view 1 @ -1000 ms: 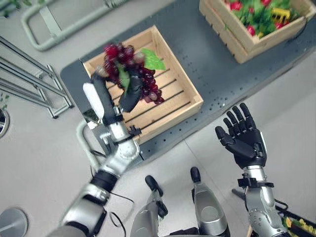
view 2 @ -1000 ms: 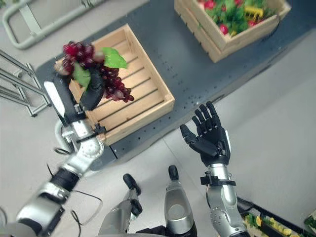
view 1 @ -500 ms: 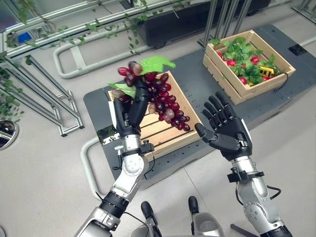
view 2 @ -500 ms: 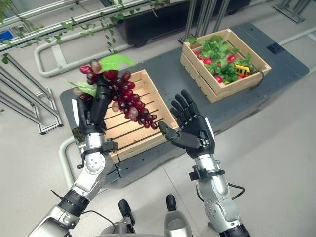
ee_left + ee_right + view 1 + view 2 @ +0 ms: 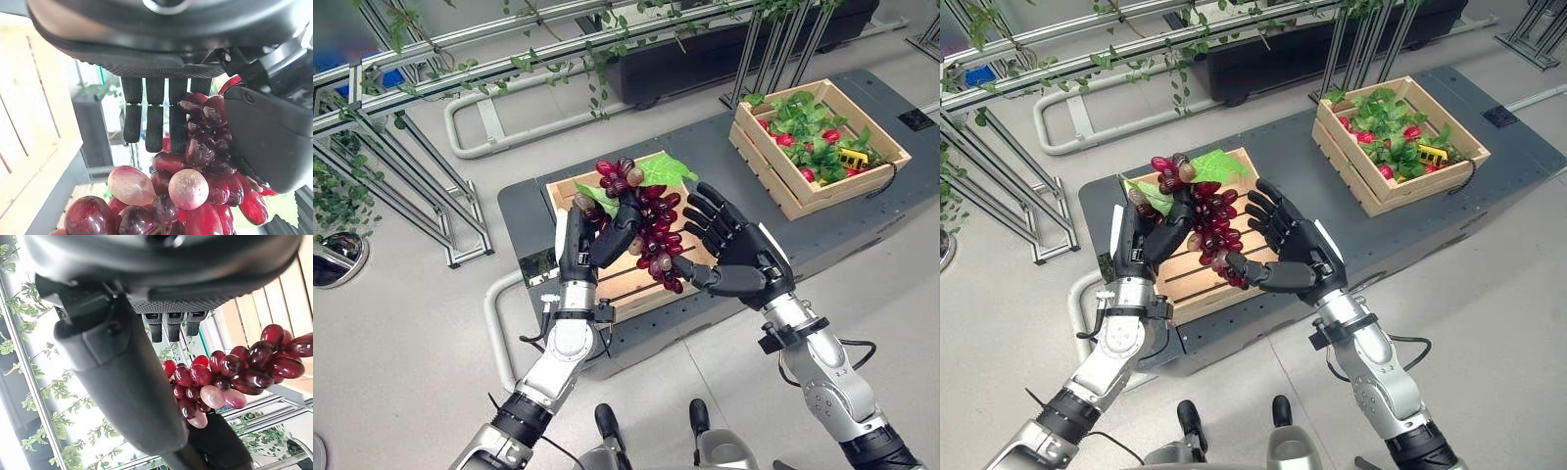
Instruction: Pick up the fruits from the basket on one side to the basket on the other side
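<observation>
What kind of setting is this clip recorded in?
Probably a robot test lab staged as a fruit farm: metal frames hung with vines on a grey floor, and two wooden crates on a low dark platform.

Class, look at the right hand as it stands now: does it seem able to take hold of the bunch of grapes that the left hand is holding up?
Probably yes. The right hand is open, beside the grapes, its thumb near the bunch's lower end. Nothing lies between them; the left hand grips the bunch from the other side.
</observation>
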`<state>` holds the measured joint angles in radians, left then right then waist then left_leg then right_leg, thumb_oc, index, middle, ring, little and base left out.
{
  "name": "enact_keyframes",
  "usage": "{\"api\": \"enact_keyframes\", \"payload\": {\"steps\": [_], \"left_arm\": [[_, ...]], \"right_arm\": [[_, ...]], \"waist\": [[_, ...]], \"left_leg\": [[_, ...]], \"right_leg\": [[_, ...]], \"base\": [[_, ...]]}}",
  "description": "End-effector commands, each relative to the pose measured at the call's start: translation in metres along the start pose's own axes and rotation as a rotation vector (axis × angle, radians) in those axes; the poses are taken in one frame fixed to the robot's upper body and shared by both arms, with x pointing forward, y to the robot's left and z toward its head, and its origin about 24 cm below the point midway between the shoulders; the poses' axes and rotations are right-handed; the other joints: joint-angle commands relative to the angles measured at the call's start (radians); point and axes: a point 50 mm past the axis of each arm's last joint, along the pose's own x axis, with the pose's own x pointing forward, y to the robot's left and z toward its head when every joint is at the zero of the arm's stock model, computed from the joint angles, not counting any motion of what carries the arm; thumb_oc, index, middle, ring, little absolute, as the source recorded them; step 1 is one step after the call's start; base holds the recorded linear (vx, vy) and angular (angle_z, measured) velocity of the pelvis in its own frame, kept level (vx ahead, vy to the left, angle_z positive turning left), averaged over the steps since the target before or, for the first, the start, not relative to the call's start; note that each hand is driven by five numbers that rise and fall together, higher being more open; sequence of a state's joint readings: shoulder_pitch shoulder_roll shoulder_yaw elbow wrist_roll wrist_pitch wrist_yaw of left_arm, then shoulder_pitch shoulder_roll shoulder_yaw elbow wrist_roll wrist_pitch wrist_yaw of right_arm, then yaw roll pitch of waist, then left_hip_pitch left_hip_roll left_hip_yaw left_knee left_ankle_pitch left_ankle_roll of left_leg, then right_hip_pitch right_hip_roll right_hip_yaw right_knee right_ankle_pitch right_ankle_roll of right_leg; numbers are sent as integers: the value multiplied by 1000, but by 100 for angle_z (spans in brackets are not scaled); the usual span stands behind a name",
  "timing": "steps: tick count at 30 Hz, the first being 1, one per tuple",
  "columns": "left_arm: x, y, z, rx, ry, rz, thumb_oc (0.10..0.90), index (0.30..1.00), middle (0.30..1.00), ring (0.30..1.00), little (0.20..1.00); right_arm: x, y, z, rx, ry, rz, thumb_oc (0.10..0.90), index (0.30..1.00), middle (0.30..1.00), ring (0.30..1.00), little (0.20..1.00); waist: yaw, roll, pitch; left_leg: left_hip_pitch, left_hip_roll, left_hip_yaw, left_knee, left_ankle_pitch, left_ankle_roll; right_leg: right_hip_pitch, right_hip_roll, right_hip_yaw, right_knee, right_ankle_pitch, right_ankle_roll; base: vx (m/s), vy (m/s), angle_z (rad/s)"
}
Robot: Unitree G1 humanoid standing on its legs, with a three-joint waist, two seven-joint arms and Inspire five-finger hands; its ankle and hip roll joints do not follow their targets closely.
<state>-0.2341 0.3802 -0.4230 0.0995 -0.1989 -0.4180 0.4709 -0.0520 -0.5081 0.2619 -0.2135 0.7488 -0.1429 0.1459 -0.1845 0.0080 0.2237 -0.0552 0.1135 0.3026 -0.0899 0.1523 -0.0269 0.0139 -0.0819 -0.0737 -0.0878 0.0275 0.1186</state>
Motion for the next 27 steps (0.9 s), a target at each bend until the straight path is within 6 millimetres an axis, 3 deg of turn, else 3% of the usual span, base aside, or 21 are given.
{"api": "enact_keyframes", "payload": {"steps": [1, 12, 22, 23, 24, 25, 27], "left_arm": [[20, -18, 46, -80, -273, -89, 400, 300, 300, 300, 300], [15, -27, 67, -202, -351, -157, 400, 300, 300, 300, 300], [6, -51, 81, -325, -394, -330, 400, 300, 300, 300, 300], [5, -52, 82, -327, -397, -345, 400, 300, 300, 300, 300], [4, -54, 83, -327, -397, -361, 400, 300, 300, 300, 300], [4, -57, 83, -327, -392, -390, 400, 300, 300, 300, 300], [3, -59, 82, -318, -376, -410, 400, 300, 300, 300, 300]], "right_arm": [[14, 18, 25, -36, -136, 126, 800, 900, 900, 900, 900], [11, 11, 0, -126, -3, 20, 800, 900, 900, 900, 900], [12, 7, -27, -109, 100, -64, 800, 900, 900, 900, 900], [12, 7, -28, -113, 100, -71, 665, 698, 698, 698, 698], [13, 7, -28, -108, 99, -76, 478, 418, 418, 418, 418], [13, 6, -28, -96, 99, -80, 400, 300, 300, 300, 300], [13, 6, -28, -91, 99, -80, 400, 300, 300, 300, 300]], "waist": [[18, -14, -154], [20, -14, -159], [27, -16, -162], [28, -16, -162], [28, -16, -162], [27, -16, -162], [26, -16, -164]], "left_leg": [[123, 29, -17, 3, -140, -31], [128, 31, -18, 3, -144, -29], [124, 27, -43, 3, -143, -27], [124, 27, -43, 3, -143, -27], [124, 27, -43, 3, -143, -26], [125, 28, -41, 3, -144, -26], [126, 28, -39, 3, -144, -25]], "right_leg": [[-62, 10, 18, 1, 46, -16], [-63, 8, 19, 1, 49, -10], [-61, 12, 22, 1, 51, -8], [-61, 12, 22, 1, 52, -7], [-61, 12, 23, 1, 52, -7], [-61, 13, 23, 1, 51, -7], [-61, 14, 25, 1, 51, -7]], "base": [[0, 0, 0], [0, 0, 0], [0, 0, 0], [0, 0, 0], [0, 0, 0], [0, 0, 0], [0, 0, 0]]}}
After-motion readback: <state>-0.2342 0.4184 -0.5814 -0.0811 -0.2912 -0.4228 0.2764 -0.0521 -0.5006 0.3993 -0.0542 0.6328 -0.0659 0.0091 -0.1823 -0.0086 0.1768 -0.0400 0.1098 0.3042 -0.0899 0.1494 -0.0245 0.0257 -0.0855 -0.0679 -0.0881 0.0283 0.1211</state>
